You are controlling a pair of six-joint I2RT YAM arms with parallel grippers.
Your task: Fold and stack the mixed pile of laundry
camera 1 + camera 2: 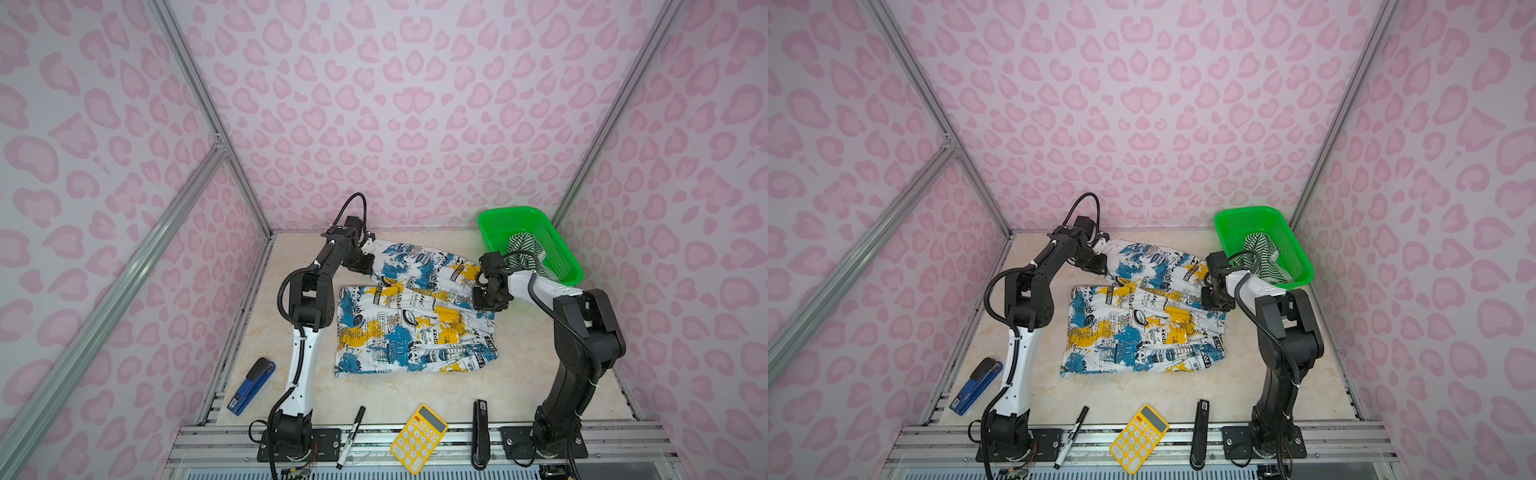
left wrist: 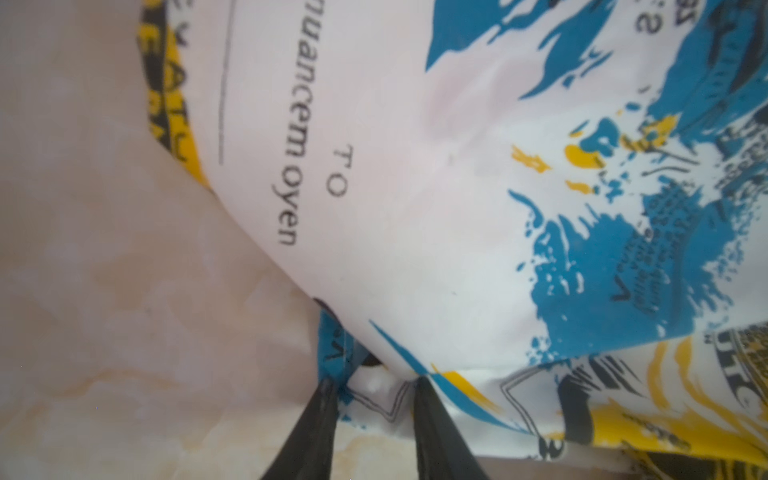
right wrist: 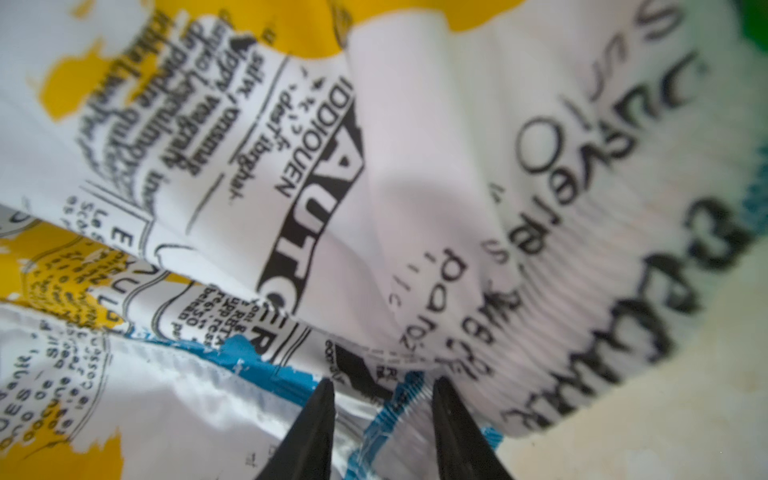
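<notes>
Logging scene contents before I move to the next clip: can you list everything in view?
printed garment: one, white with blue, yellow and black print, mid-table, far part lying on the table
striped garment: one, dark green and white, inside the basket
basket: one, bright green, far right corner
blue stapler: one, blue and black, near left edge
marker: one, black and white, front edge
calculator: one, yellow, front edge, centre
black stapler: one, black, right of calculator
table: one, beige marbled
left pincer: one, black, closing on printed garment's far left
right pincer: one, black, part open around its right side
</notes>
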